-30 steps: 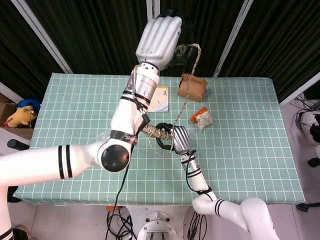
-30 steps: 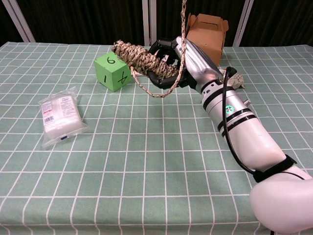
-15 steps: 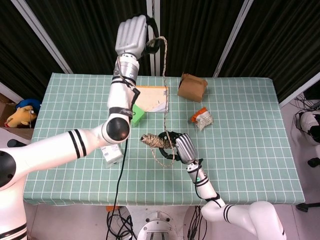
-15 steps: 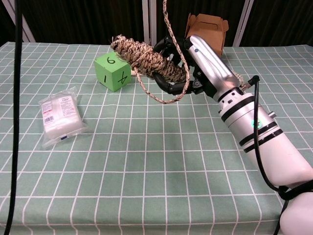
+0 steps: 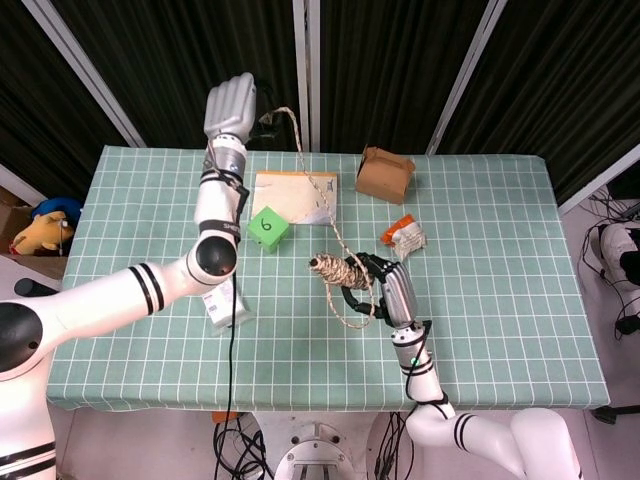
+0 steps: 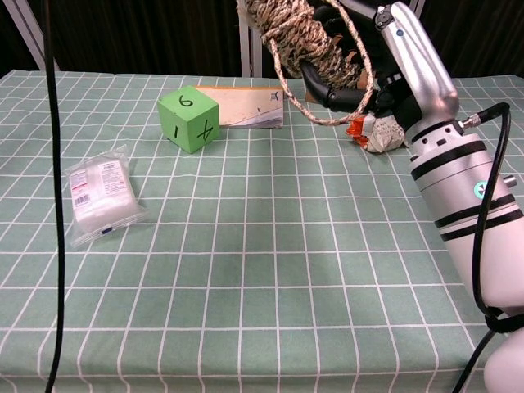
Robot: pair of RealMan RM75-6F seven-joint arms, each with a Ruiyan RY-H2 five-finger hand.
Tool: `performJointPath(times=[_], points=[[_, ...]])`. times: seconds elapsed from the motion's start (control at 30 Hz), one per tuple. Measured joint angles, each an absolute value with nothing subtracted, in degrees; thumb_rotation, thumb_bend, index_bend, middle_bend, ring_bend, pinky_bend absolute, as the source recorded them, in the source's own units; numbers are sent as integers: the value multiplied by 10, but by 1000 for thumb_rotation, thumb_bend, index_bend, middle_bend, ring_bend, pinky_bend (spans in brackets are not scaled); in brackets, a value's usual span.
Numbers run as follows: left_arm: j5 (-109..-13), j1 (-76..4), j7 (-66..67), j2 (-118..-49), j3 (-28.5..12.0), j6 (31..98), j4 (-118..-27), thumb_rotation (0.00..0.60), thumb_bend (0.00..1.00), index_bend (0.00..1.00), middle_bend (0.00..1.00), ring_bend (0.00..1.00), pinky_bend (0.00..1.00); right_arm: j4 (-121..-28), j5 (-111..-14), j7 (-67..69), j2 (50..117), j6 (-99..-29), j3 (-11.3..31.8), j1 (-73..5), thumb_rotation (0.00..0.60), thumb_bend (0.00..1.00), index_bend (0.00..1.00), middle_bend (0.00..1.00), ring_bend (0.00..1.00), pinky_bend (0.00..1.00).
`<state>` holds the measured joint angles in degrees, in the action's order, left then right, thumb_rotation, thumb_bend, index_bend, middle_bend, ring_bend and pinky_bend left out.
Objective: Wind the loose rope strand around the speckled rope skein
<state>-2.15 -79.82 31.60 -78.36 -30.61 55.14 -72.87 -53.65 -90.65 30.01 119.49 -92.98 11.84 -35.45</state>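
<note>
My right hand (image 5: 388, 285) (image 6: 360, 61) grips the speckled rope skein (image 5: 340, 270) (image 6: 299, 29) and holds it lifted above the table (image 5: 480, 230). A slack loop of the loose strand (image 5: 352, 318) (image 6: 315, 106) hangs below the skein. From the skein the strand (image 5: 315, 185) runs up and to the far left, where my left hand (image 5: 232, 103) is raised high above the table's far edge and holds its end. The chest view does not show the left hand, only a black cable (image 6: 56, 196) of that arm.
A green numbered cube (image 5: 268, 226) (image 6: 189, 119) and a flat tan booklet (image 5: 295, 197) (image 6: 246, 106) lie at the middle back. A brown cardboard box (image 5: 385, 174), a small orange-and-white packet (image 5: 402, 237) (image 6: 377, 135) and a clear white pouch (image 6: 100, 195) lie around.
My right hand has lifted the skein higher and a little to the right. The left hand has swung left and lower, drawing the strand out at a slant.
</note>
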Motion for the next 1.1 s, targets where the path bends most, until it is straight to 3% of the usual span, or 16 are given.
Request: performJointPath(times=[0.63,1.1], points=[[-65,-686,245,-788,-270,539,-779,600,558,771,348,193,279,-529,-873,361,1191,-1003,170,-300,600,575,780,547,557,769],[-121,-604,207,-735,-240,531,-845,600,559,779,350,197,280,-544,-853,366,1173,-1008,202,-290,600,576,780,547,558,769]])
